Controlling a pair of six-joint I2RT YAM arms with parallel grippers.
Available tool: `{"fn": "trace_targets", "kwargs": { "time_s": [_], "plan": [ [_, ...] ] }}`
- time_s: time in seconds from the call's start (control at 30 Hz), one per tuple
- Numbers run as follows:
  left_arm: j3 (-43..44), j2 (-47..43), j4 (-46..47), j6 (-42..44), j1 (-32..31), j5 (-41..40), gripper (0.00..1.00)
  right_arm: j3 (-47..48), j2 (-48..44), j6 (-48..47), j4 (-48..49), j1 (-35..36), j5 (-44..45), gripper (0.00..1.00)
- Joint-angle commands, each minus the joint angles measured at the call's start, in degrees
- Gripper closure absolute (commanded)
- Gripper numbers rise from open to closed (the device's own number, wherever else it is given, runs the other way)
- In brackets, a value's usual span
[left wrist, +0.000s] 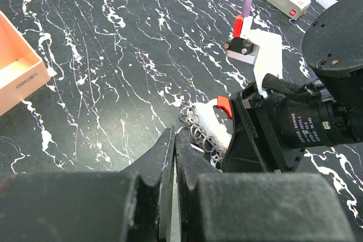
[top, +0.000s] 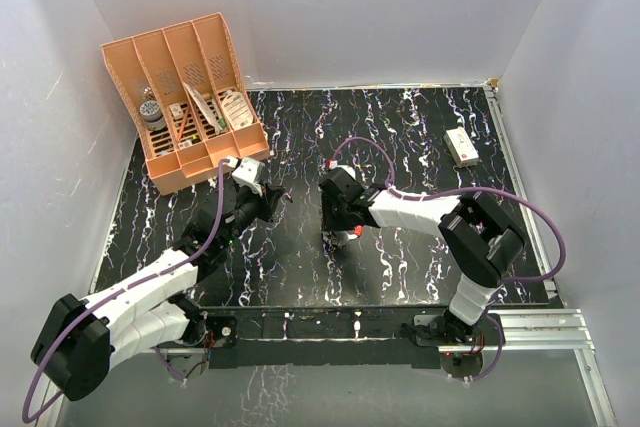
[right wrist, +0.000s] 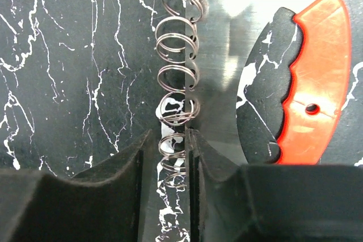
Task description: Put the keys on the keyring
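**Keyring (right wrist: 320, 66) straddled by the right gripper (right wrist: 170, 137)**
The white loop with its red crescent is laid flat on the black marbled table (top: 400, 127), near its middle. Small metal rings are lined along its white edge. That edge and the nearest rings are flanked by the right fingers, which are narrowly parted; whether anything is pinched cannot be told. The left gripper (left wrist: 173, 140) is clenched shut and held near the keyring, apart from it. An orange organizer (top: 120, 52) and a small white box (top: 462, 145) are set at the far side.
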Motion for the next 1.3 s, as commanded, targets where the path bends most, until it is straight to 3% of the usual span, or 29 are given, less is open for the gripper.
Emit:
{"fn": "trace_targets", "kwargs": {
  "time_s": [0.0,0.2,0.3,0.57,0.8,1.07,1.27],
  "plan": [
    [-0.1,-0.9,1.8,0.0,-0.1,0.3,1.0,2.4,0.1,0.2,0.8,0.1,3.1,0.76],
    [-0.1,-0.9,1.7,0.0,-0.1,0.4,1.0,1.6,-0.8,-0.8,1.1,0.1,4.7,0.97],
    [-0.2,-1.0,1.7,0.0,-0.1,0.4,1.0,0.2,-3.9,-2.3,4.4,0.1,5.6,1.0],
    [-0.1,-0.9,1.8,-0.2,-0.1,0.5,1.0,-0.5,-11.7,-9.4,6.7,0.1,7.0,0.76],
    [0.1,-0.8,1.9,-0.4,-0.1,0.8,1.0,2.6,-10.9,-16.4,-3.5,0.1,0.1,0.63],
    [0.3,-0.3,2.1,-0.8,-0.1,1.3,1.0,0.6,-10.8,-22.9,-4.6,0.1,-5.3,0.63],
    [0.4,0.3,2.3,-0.8,-0.2,1.3,1.0,2.6,-6.3,-20.1,-5.8,0.1,-10.1,0.59]
  ]
}}
